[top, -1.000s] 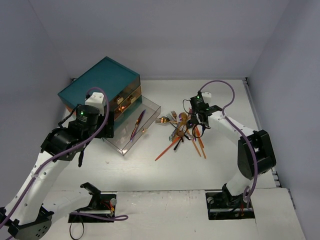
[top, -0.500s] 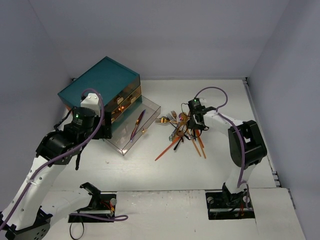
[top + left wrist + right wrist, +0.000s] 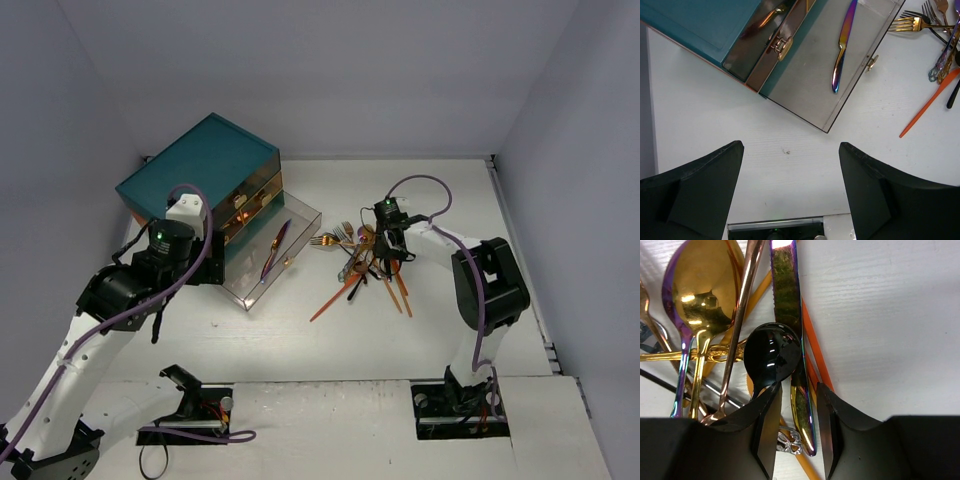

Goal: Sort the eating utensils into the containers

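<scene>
The eating utensils [image 3: 362, 262] lie in a heap right of centre: gold and silver forks, spoons, orange chopsticks. My right gripper [image 3: 388, 256] is down in that heap. In the right wrist view it [image 3: 796, 426] stands narrowly open astride the tip of an iridescent knife [image 3: 803, 407], with a gap on each side. A black spoon [image 3: 772, 352] lies against the left finger. The containers are drawers of a teal chest [image 3: 200, 170]; the lowest drawer [image 3: 805, 85] is pulled out and holds an iridescent knife [image 3: 842, 45]. My left gripper [image 3: 790, 147] hangs wide open over bare table before that drawer.
A gold spoon [image 3: 702, 285], a rose-gold handle [image 3: 742, 305] and orange chopsticks [image 3: 815, 357] crowd round the right fingers. A gold fork [image 3: 912, 22] and an orange chopstick [image 3: 930, 102] lie right of the drawer. Grey walls close in the table.
My right gripper has moved down into the heap, and its jaws have parted a little. The left arm has shifted only slightly.
</scene>
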Available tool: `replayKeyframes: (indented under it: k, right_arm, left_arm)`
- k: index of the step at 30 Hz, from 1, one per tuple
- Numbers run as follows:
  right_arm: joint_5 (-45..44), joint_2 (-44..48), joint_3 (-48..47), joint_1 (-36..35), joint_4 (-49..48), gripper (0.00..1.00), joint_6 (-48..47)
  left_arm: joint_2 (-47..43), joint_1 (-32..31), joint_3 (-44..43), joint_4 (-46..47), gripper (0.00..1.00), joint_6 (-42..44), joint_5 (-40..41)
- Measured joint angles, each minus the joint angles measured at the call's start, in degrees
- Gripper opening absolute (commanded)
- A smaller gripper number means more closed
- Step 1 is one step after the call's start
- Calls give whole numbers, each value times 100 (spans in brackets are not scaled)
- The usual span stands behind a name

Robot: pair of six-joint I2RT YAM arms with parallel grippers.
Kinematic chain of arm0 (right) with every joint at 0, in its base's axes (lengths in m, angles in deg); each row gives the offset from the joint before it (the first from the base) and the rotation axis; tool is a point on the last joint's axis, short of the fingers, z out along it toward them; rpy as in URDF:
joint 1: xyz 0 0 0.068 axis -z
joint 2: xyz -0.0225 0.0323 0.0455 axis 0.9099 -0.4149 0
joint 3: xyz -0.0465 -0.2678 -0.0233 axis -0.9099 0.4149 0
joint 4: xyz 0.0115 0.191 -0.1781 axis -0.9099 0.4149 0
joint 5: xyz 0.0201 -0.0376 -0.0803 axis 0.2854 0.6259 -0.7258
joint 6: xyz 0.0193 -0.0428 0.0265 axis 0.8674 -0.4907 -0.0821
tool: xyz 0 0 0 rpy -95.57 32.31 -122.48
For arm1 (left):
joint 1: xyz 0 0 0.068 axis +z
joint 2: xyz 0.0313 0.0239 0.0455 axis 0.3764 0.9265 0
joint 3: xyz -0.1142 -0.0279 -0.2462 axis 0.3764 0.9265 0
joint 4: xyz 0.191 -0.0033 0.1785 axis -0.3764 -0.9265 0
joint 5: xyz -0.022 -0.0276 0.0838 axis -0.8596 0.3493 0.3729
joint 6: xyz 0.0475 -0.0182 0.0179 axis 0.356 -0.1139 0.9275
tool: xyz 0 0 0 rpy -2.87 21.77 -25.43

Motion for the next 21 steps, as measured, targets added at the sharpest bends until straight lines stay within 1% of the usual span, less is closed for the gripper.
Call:
replayKeyframes:
  k: [3,8,10,11,13,19,21]
  right_arm:
    - [-52,-94,3,0,-70,30,2]
    - [-133,-132,30,0,-129,24,20]
    - [-204,-130,60,6,-177,20,43]
    - [-241,-127,73,8,-197,16,52]
    - [-327,-76,154,8,-252,15,68]
    - [-517,196,464,113,-261,15,140]
    - [-545,255,507,163,-212,17,142]
  left_arm:
    - [-30,0,6,-11,74,1,-28]
    - [-68,0,9,-18,74,4,-49]
    - [-77,0,40,-18,74,7,-67]
    - [-84,0,66,-19,75,7,-75]
    - [-88,0,122,-24,74,7,-92]
    - [-92,0,239,-33,74,7,-146]
    - [-97,0,273,-34,74,7,-174]
